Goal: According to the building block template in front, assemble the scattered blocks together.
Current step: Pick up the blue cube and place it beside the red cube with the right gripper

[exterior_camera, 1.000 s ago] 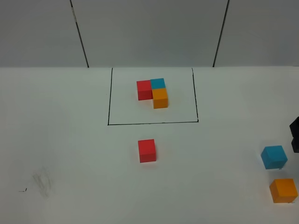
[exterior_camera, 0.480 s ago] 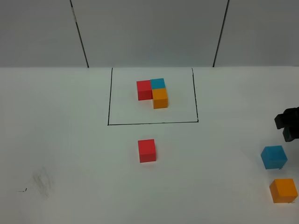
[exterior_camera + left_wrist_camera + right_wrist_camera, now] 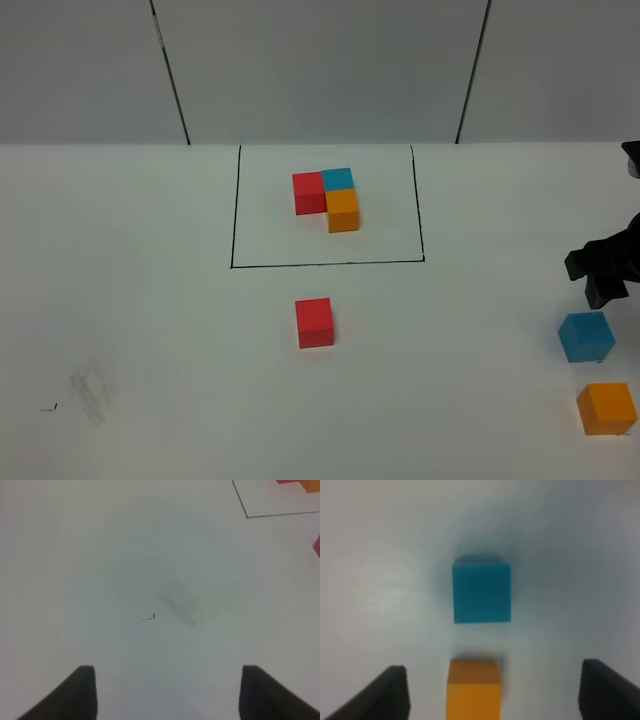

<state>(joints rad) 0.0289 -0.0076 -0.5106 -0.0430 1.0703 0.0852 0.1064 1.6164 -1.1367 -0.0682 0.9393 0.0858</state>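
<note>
The building block template (image 3: 326, 199), a red, blue and orange L, sits inside the black outline (image 3: 232, 230). The scattered blocks lie apart: a red cube (image 3: 314, 322) in front of the outline, a light blue cube (image 3: 586, 336) and an orange cube (image 3: 606, 408) at the far right. My right gripper (image 3: 597, 272) hangs just behind the blue cube, apart from it. In the right wrist view its fingers (image 3: 390, 692) stand wide, with the blue cube (image 3: 481, 591) and orange cube (image 3: 474, 690) below. My left gripper (image 3: 168, 672) is open over bare table.
The white table ends at a grey panelled back wall (image 3: 320, 70). A faint smudge and a small black mark (image 3: 90, 390) are at the front left. The left wrist view catches the outline corner (image 3: 247, 516) and an edge of the red cube (image 3: 317, 547).
The right gripper has come further into the exterior view from the right edge, moving left and up to behind the blue cube. The cubes have not moved.
</note>
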